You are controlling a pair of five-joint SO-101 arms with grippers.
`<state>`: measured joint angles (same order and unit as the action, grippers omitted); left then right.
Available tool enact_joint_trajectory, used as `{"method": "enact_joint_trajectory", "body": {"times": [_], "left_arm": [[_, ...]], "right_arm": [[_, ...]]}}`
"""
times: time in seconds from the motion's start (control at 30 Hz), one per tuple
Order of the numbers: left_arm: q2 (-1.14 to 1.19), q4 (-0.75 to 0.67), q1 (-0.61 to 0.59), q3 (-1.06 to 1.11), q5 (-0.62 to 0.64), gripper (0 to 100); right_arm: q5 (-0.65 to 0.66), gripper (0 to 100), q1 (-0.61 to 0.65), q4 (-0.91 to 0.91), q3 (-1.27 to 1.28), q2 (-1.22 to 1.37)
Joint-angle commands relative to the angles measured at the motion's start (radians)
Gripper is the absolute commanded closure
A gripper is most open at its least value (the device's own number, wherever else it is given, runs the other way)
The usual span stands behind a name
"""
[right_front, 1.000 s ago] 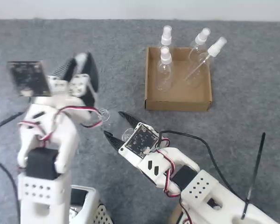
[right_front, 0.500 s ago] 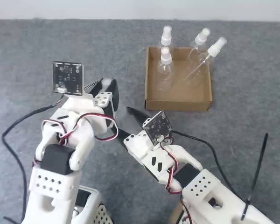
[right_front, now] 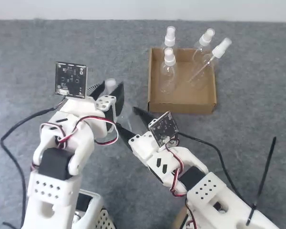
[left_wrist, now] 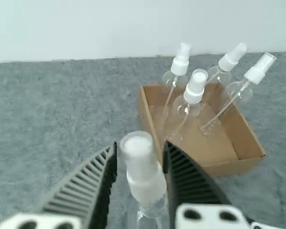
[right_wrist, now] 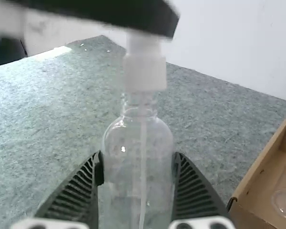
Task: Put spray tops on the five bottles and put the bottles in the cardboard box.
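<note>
My left gripper (right_front: 112, 89) is opening around an upright white spray top (left_wrist: 142, 167), just left of the cardboard box (right_front: 181, 106). Directly beneath it stands a clear bottle (right_wrist: 137, 152), with my right gripper (right_wrist: 138, 162) shut around its body. The spray top (right_wrist: 144, 67) sits over the bottle's neck, and its thin tube hangs down inside. In the high view the right gripper (right_front: 126, 119) sits right under the left one. Several capped bottles (right_front: 168, 71) stand or lean in the box (left_wrist: 229, 167).
The grey felt table (right_front: 243, 124) lies open to the right of the box and along the far side. A black cable (right_front: 9, 131) trails at the left. A thin black rod (right_front: 263, 176) stands by the right arm's base. A white perforated basket (right_front: 93, 212) sits at the front.
My left arm swung right and brought the spray top over the bottle. My right gripper tilted the bottle upright and shifted slightly toward the box, meeting the top.
</note>
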<state>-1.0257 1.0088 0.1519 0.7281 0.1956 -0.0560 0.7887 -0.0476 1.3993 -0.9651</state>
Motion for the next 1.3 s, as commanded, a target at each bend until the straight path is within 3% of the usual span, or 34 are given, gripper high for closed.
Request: {"method": "enact_joint_trajectory", "body": {"times": [0.0,0.1,0.37,0.73,1.07,1.27], "left_arm": [[-0.008,0.006,-0.006,-0.088,-0.008,84],[-0.008,0.006,-0.012,-0.12,-0.008,84],[0.005,-0.023,-0.21,-0.157,-0.014,84],[-0.005,-0.023,-0.083,0.041,-0.092,84],[0.003,-0.02,-0.081,0.024,-0.149,84],[-0.006,-0.008,-0.015,0.027,-0.184,84]], "right_arm": [[-0.009,99.3,-0.015,-0.022,-0.008,-0.027],[-0.009,99.3,-0.015,-0.022,-0.008,-0.027],[-0.009,99.3,-0.015,-0.027,0.002,-0.027],[-0.008,99.3,-0.015,-0.025,0.002,-0.028],[-0.008,99.3,-0.015,-0.025,0.002,-0.027],[-0.008,99.3,-0.015,-0.024,0.002,-0.027]]}}
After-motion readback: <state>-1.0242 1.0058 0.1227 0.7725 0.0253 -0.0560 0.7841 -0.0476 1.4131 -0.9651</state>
